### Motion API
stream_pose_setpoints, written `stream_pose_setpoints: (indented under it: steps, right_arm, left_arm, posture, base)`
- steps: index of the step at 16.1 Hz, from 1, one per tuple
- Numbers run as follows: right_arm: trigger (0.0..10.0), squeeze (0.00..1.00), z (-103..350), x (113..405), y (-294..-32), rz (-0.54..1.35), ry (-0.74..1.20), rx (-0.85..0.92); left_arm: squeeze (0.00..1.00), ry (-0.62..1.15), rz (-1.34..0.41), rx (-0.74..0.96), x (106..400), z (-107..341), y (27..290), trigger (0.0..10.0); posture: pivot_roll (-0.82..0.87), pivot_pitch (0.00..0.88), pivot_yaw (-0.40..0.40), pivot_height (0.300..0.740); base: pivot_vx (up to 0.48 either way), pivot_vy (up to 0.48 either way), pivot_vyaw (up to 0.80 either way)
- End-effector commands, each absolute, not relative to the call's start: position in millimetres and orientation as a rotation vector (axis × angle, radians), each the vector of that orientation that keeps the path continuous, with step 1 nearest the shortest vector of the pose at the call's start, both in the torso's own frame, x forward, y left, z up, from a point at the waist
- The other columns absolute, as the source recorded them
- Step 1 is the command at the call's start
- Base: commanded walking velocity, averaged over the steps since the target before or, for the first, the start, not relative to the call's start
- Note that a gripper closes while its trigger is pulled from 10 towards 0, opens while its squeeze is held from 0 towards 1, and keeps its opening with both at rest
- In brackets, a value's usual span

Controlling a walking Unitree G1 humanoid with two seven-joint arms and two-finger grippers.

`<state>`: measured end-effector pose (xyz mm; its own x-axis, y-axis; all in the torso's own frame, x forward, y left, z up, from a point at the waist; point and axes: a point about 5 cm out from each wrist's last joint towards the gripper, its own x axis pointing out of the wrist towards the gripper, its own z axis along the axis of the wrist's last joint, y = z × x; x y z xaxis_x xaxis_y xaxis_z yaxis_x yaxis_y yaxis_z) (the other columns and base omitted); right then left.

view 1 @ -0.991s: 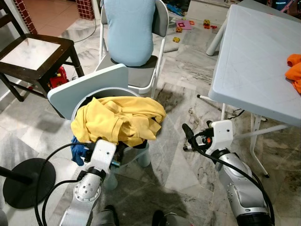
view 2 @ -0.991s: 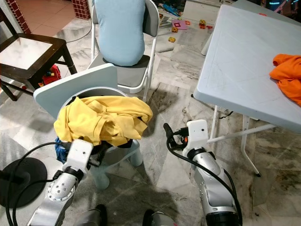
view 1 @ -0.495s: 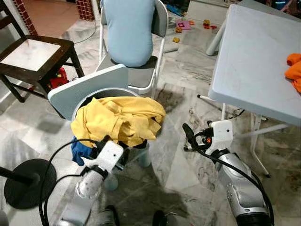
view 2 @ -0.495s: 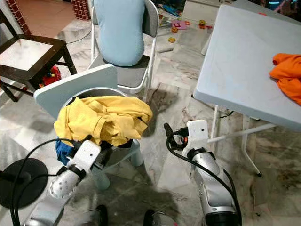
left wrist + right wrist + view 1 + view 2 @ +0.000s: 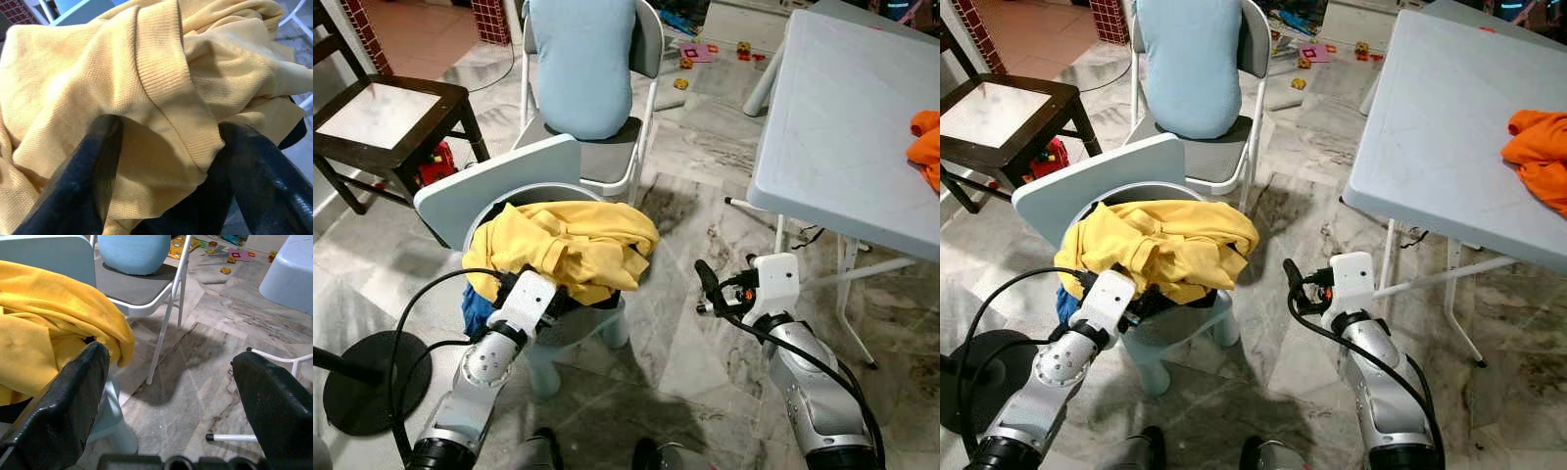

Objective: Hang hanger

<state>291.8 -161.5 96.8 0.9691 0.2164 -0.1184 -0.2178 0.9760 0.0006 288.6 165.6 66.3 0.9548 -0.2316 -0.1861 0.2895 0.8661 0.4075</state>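
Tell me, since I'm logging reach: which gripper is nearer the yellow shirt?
Left. The left gripper is open around a fold of the yellow shirt; the right gripper hangs apart beside it, open.

L gripper [image 5: 551,299] tucked under front edge of yellow shirt [image 5: 563,245], fingers hidden by cloth. Shirt heaped on pale blue stool [image 5: 499,186]. R gripper [image 5: 705,284] well apart to the right of shirt, over marble floor [image 5: 675,343]. White table [image 5: 842,117] beyond R gripper, orange cloth [image 5: 925,147] on it.
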Motion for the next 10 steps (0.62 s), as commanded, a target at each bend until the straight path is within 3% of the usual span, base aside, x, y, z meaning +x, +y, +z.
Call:
stream_pose_setpoints:
  steps: [1,10]
  right_arm:
    - [10.0,0.00,95.3,288.1,-164.2,0.209,0.117,-0.015]
    - [10.0,0.00,96.3,288.5,-164.0,0.216,0.117,-0.021]
  left_arm:
    - [0.00,0.140,-0.275,0.440,287.3,64.6,169.1,0.0]
    - [0.00,0.128,-0.259,0.400,283.6,64.0,171.3,0.0]
  posture:
    - [0.03,0.193,-0.067,0.740]
    - [0.03,0.201,-0.073,0.740]
  base:
    - [0.000,0.000,0.00]
    - [0.000,0.000,0.00]
